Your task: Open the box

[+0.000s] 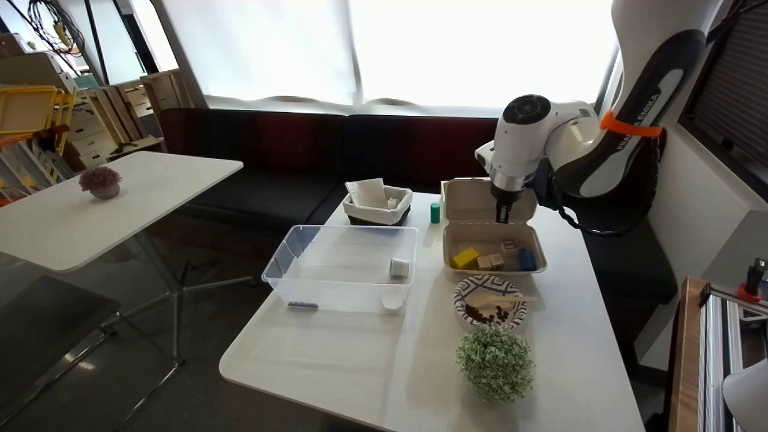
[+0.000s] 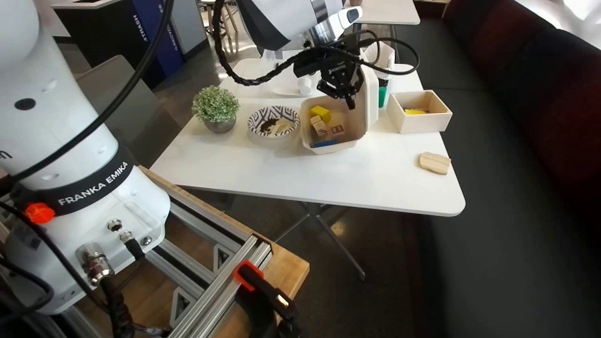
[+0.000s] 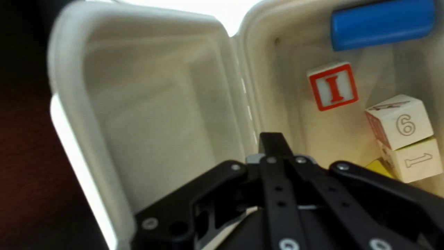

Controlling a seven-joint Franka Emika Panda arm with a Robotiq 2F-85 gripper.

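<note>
The cream-white box (image 1: 451, 251) stands on the table in both exterior views, also (image 2: 328, 148). Its lid (image 1: 471, 201) is raised and tilted back on the hinge; the wrist view shows the tan inside of the lid (image 3: 159, 114) and of the base (image 3: 288, 100). Inside lie a blue cylinder (image 3: 383, 24), a letter block (image 3: 333, 86), two number blocks (image 3: 402, 121) and a yellow block (image 1: 465, 258). My gripper (image 1: 502, 217) points down over the box near the hinge, its fingers together with nothing between them (image 3: 274, 142). I cannot tell whether it touches the lid.
A patterned bowl (image 1: 462, 294) with a spoon and a potted plant (image 1: 495, 363) stand in front of the box. Beside it are a clear plastic tray (image 1: 336, 294), a lined basket (image 1: 375, 213) and a green cylinder (image 1: 435, 213). A wooden box (image 2: 420, 123) and a wood piece (image 2: 435, 163) also show.
</note>
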